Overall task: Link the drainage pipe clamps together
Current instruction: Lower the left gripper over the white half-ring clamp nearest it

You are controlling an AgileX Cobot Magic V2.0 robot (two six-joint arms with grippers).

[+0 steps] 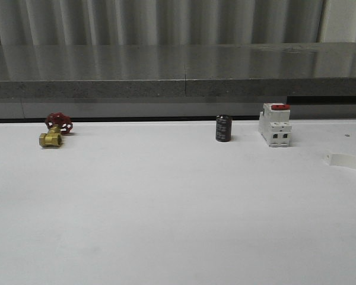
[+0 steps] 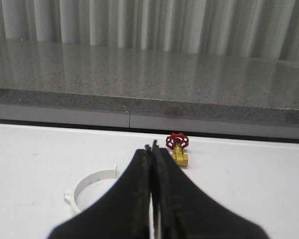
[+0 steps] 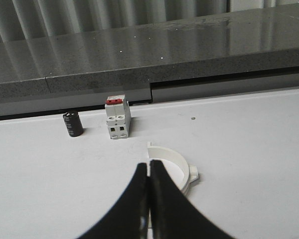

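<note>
One white half-ring drainage pipe clamp (image 2: 89, 179) lies flat on the white table, beside and partly behind my left gripper (image 2: 153, 147), whose black fingers are pressed together with nothing between them. The other drainage pipe clamp (image 3: 172, 154) lies just beyond my right gripper (image 3: 149, 166), which is also shut and holds nothing; its fingers cover the near part of the ring. In the front view a piece of this clamp (image 1: 347, 160) shows at the right edge of the table.
A brass valve with a red handwheel (image 1: 54, 132) sits at the back left, also the valve (image 2: 178, 149) ahead of the left fingers. A black cylinder (image 1: 223, 128) and a white breaker with a red top (image 1: 275, 124) stand at the back right. A grey ledge (image 1: 178, 77) runs behind the table.
</note>
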